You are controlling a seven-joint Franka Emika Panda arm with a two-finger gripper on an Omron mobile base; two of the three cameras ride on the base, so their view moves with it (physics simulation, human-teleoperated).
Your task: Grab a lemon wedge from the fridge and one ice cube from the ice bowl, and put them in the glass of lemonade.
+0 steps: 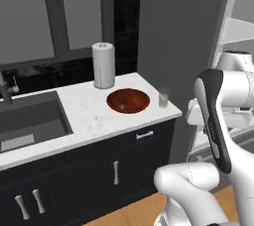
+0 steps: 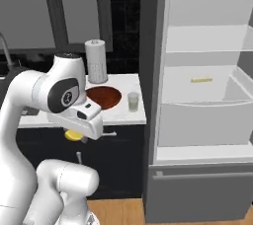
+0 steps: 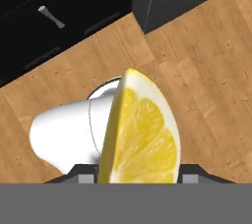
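**Now carrying the lemon clear of the fridge**

Now pinching the bright yellow lemon wedge (image 3: 140,132) in the two-finger gripper (image 3: 139,176), dark tips pressed against the fruit's two sides at the bottom of the hand view, cut face up toward the camera. Gripped that way, probably, so the wedge hangs ready to drop straight into a cup. Pointing down at bare wooden floor (image 3: 206,75), beside the dark lower cabinets (image 1: 84,180), below counter height, a sliver of yellow peeking under the hand in the right base view.

Over on the white marble counter (image 1: 89,116): small clear glass of lemonade (image 2: 133,101) close to the counter's right edge, just beside the glossy reddish-brown wooden ice bowl (image 2: 103,95), white paper-towel roll (image 2: 96,61) behind. Ice cube too small to make out. Tall grey fridge (image 2: 197,100) standing open to the right, thin tan bar (image 2: 201,79) on a shelf.

Plenty of open air above the glass; little margin at that edge, so likely a lift, then a careful approach from above
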